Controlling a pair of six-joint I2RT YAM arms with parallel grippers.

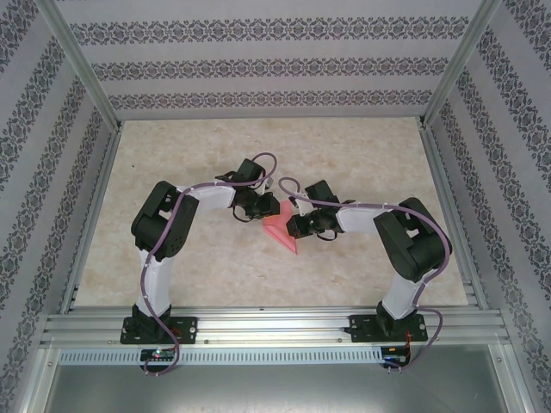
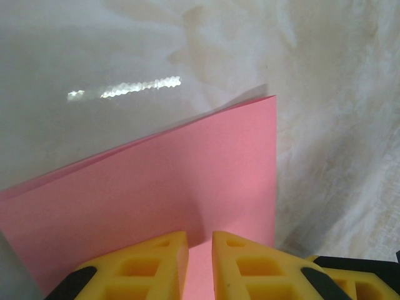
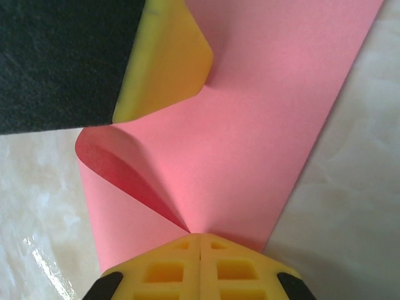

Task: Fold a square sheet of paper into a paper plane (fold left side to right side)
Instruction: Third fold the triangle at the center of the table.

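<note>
Paper (image 1: 280, 228) mid-frame is thin and floppy; only the right hand is pinched shut, at its fold, so grip near creases.

You are looking at a purpose-built robot test cell, the kind found in a lab rather than a home or shop. The desk (image 1: 344, 163) has a pale marbled surface and is boxed in on three sides by upright panels (image 1: 258, 64) covered in grey patterned wallpaper with ornamental bands, which looks like a staged backdrop. Bare aluminium struts (image 1: 82, 64) run up the corners of the enclosure, and slotted aluminium rails (image 1: 275, 325) cross the near edge, where you see two arm bases (image 1: 159, 327) bolted down side by side. Purple cables (image 1: 172, 258) trail along the arms, and a ventilated metal strip (image 1: 258, 355) sits below the rails.
</note>
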